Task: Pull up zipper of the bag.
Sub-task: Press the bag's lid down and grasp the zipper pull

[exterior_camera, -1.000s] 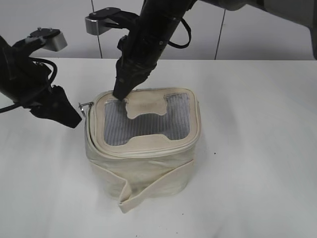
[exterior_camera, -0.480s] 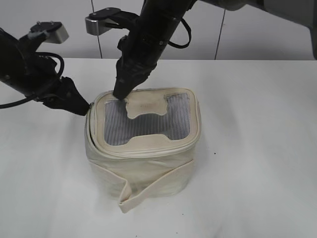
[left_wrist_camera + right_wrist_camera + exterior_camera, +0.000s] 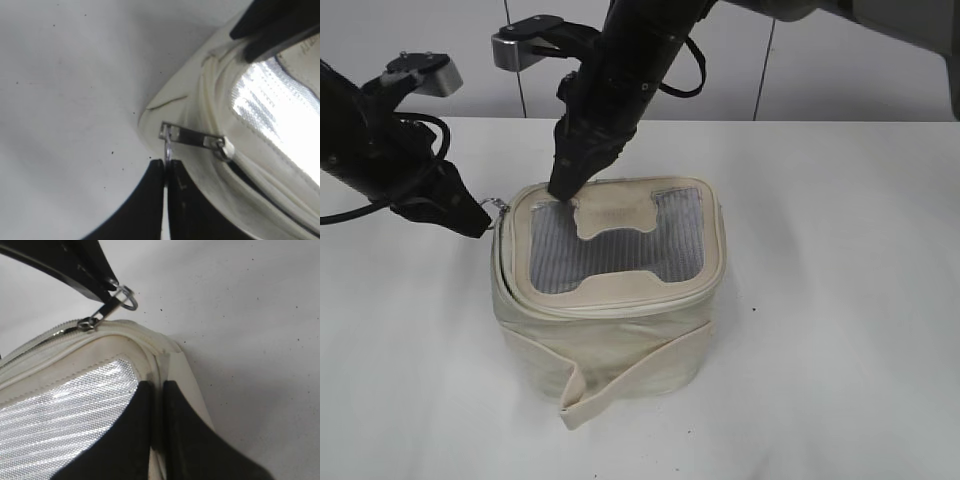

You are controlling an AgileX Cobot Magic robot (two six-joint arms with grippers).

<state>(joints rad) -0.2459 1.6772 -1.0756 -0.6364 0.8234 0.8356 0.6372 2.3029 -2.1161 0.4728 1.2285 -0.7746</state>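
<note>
The cream bag (image 3: 620, 340) stands upright on the white table, its grey mesh lid facing up. The zipper runs round the lid's rim (image 3: 212, 107). Its silver pull (image 3: 189, 136) sticks out at the lid's left corner. My left gripper (image 3: 166, 164) is shut on the pull's ring and holds it out sideways; it also shows in the exterior view (image 3: 480, 224). My right gripper (image 3: 159, 386) is shut on the lid's rim seam at the back-left corner (image 3: 560, 188). The pull and ring (image 3: 120, 299) also show in the right wrist view.
A loose fabric strap (image 3: 620, 385) hangs across the bag's front side. The white table (image 3: 840, 300) surrounds the bag. A grey panelled wall stands behind it.
My left gripper moved right to the bag's left corner and shut on the zipper pull's ring. The right arm stayed put.
</note>
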